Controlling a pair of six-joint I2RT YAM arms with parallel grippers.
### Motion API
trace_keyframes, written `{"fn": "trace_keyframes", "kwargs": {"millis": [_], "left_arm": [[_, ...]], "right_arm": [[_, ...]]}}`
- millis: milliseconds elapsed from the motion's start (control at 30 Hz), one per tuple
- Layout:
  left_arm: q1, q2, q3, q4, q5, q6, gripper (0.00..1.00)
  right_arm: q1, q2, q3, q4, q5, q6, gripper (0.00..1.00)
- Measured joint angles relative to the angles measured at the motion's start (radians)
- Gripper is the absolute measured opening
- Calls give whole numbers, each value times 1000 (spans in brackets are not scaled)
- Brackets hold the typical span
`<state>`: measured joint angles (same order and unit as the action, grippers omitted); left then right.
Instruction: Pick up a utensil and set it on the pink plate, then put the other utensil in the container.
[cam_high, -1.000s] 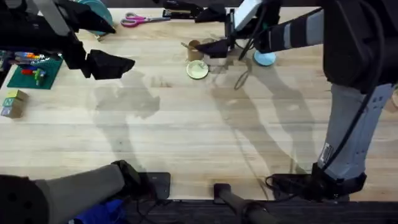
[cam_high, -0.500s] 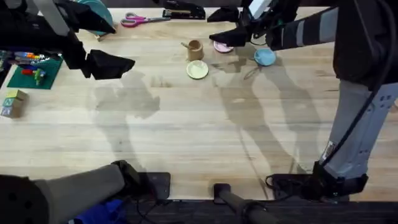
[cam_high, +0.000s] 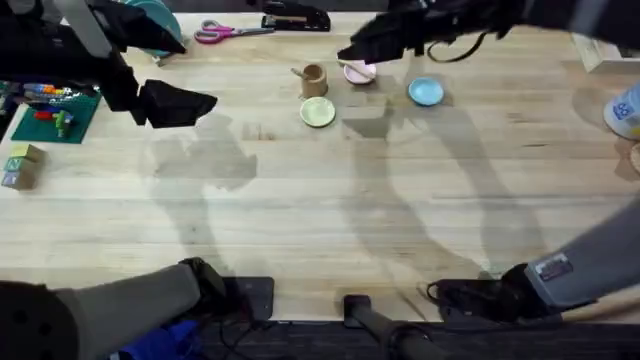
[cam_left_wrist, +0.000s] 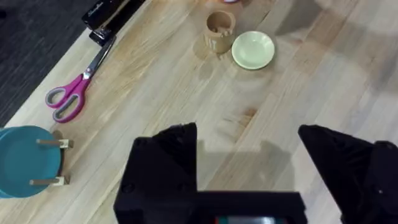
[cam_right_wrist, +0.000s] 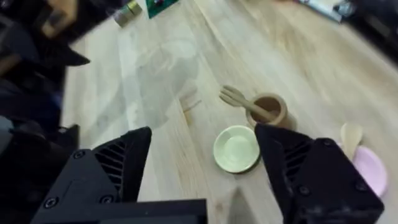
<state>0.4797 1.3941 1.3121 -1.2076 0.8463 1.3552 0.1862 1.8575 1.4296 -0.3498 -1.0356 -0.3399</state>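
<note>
Wooden tabletop (cam_high: 330, 220) is seen below both grippers. Under the spread right gripper (cam_right_wrist: 205, 168), the fork (cam_right_wrist: 245, 102) is stood in the container (cam_right_wrist: 268, 109), the spoon (cam_right_wrist: 350, 135) laid on the pink plate (cam_right_wrist: 370, 169). Well away, the left gripper (cam_left_wrist: 249, 155) is held open.

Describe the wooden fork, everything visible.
The fork is small, light wood, with short tines. It stands tilted in the brown cup, handle end inside, tines sticking out over the rim, leaning on the rim. The cup stands on the table beside the yellow-green plate. No gripper touches the fork.
</note>
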Motion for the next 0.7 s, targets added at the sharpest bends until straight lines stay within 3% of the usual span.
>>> {"fn": "trace_keyframes", "kwargs": {"millis": [367, 700], "left_arm": [[0, 0, 0, 0, 0, 0, 993], [0, 0, 0, 0, 0, 0, 993]], "right_arm": [[100, -350, 0, -270, 371, -110, 997], [55, -550, 0, -534, 541, -119, 997]]}}
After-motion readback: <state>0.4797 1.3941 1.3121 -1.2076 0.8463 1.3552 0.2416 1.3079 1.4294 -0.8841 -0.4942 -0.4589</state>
